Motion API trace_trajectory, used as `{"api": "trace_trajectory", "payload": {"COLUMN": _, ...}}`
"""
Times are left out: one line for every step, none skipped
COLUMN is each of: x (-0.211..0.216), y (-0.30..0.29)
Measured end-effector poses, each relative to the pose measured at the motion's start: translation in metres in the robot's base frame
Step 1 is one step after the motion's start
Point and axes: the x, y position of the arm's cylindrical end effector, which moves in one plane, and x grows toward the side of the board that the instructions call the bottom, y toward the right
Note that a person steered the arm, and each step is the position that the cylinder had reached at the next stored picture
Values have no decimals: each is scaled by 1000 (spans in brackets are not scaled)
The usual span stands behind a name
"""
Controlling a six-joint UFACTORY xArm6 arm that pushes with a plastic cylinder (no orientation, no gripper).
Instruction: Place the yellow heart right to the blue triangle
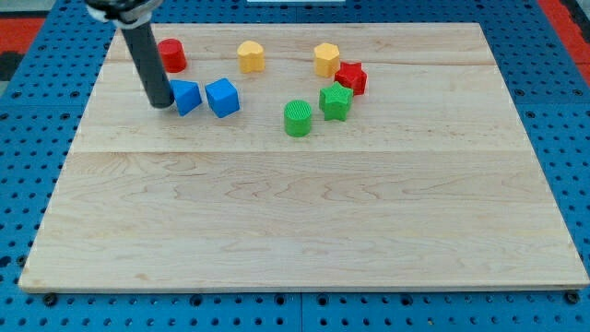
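Observation:
The blue triangle (187,97) lies on the wooden board (304,231) at the upper left. A blue cube (222,97) sits just to its right, almost touching it. The yellow heart (251,56) lies near the view's top, up and to the right of the blue cube. My tip (161,104) stands against the left side of the blue triangle, well to the left of and below the yellow heart. The dark rod rises from the tip toward the view's top left.
A red cylinder (171,55) sits just above the tip, partly behind the rod. A yellow pentagon (325,59), a red star (351,78), a green star (336,101) and a green cylinder (297,118) cluster to the right of centre near the top.

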Motion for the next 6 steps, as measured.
{"api": "trace_trajectory", "payload": {"x": -34, "y": 34}}
{"api": "trace_trajectory", "payload": {"x": -45, "y": 46}}
{"api": "trace_trajectory", "payload": {"x": -48, "y": 12}}
{"api": "trace_trajectory", "payload": {"x": -96, "y": 22}}
{"api": "trace_trajectory", "payload": {"x": -114, "y": 84}}
{"api": "trace_trajectory", "payload": {"x": -87, "y": 135}}
